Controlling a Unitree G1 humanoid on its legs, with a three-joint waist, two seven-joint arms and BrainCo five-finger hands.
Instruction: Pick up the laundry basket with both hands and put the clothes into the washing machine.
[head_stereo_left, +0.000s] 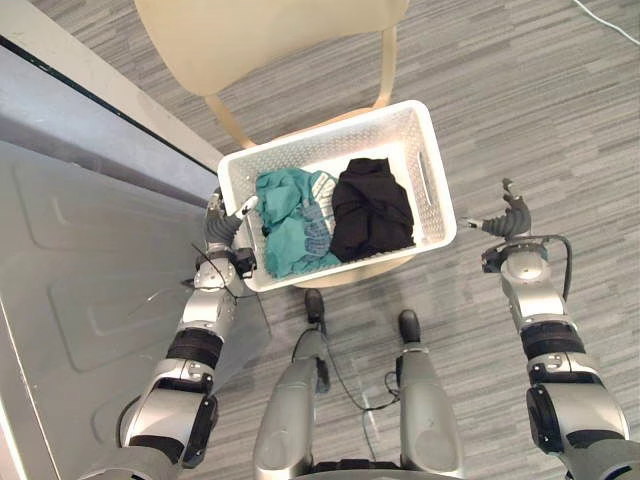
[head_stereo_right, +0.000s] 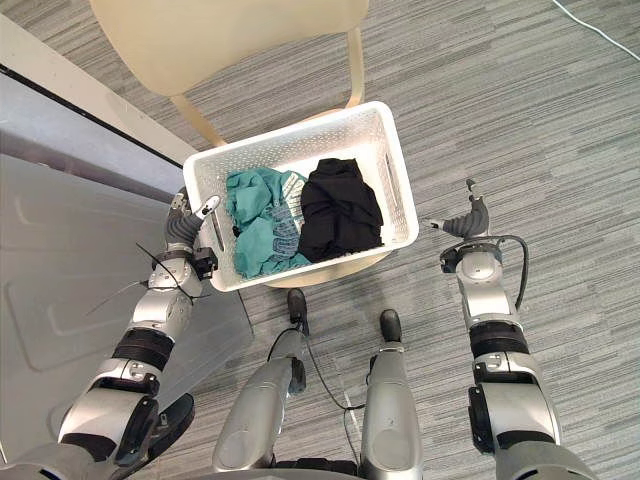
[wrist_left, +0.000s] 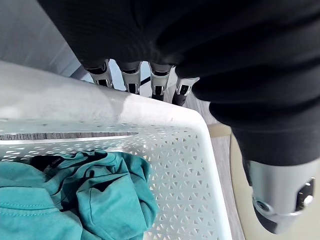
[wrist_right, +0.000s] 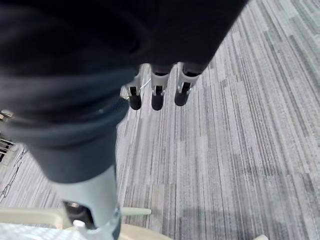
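A white perforated laundry basket (head_stereo_left: 330, 128) sits on a cream chair (head_stereo_left: 260, 35). It holds a crumpled teal garment (head_stereo_left: 290, 228) on the left and a black garment (head_stereo_left: 372, 208) on the right. My left hand (head_stereo_left: 222, 228) is at the basket's left rim. In the left wrist view its fingers (wrist_left: 131, 80) reach down outside the rim (wrist_left: 100, 107) and its thumb (wrist_left: 280, 197) hangs over the inside, clear of the wall. My right hand (head_stereo_left: 510, 222) hovers open over the floor, a short gap from the basket's right side, fingers (wrist_right: 156, 95) relaxed.
A large grey metal body (head_stereo_left: 80, 270) with pressed panels fills the left side, close beside my left arm. Grey striped carpet (head_stereo_left: 560, 120) spreads to the right and beyond the chair. The chair's legs (head_stereo_left: 228, 120) run under the basket.
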